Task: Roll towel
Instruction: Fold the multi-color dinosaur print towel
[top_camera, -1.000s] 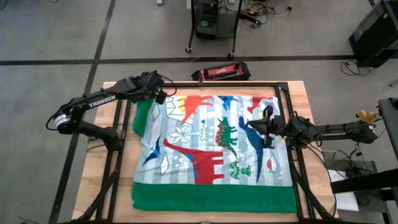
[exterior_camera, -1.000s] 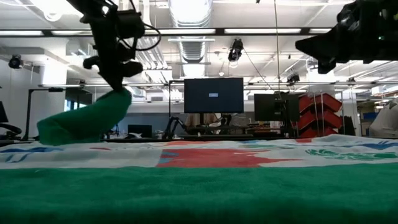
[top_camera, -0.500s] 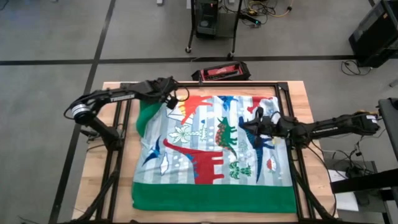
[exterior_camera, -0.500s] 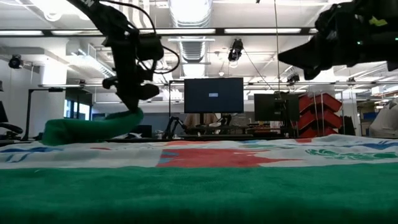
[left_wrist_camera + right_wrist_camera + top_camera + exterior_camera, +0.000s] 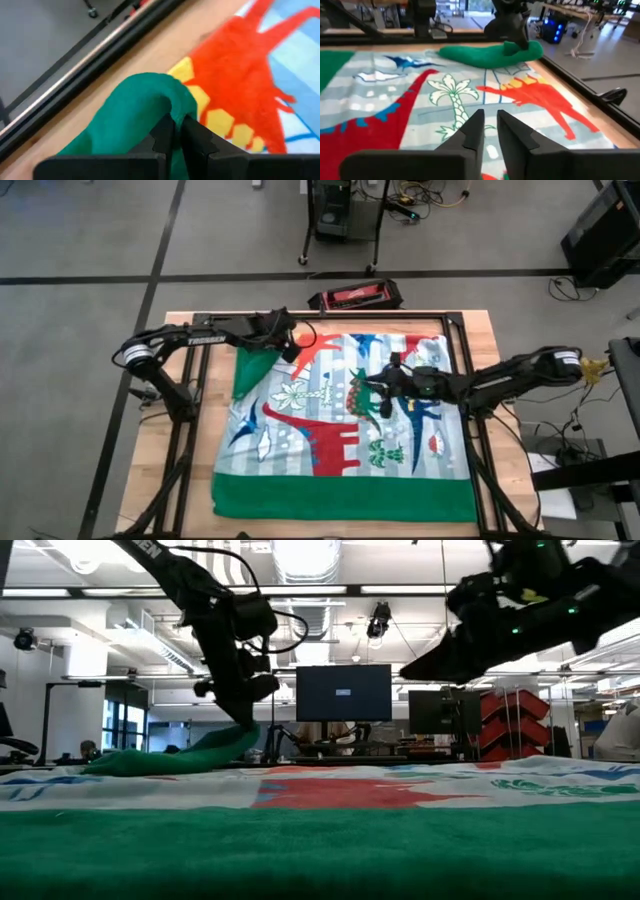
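The wooden tabletop [image 5: 160, 450] has a big towel [image 5: 340, 430] spread flat on it, with dinosaurs on the face and a green edge. One far corner of the towel is folded over, so its green back shows. The left hand [image 5: 291, 348] is clenched on that green fold, pinching it between its dark fingers [image 5: 162, 137]. The right hand [image 5: 384, 379] floats above the middle of the towel, touching nothing. Its two fingers [image 5: 470, 131] have only a thin gap between them and hold nothing.
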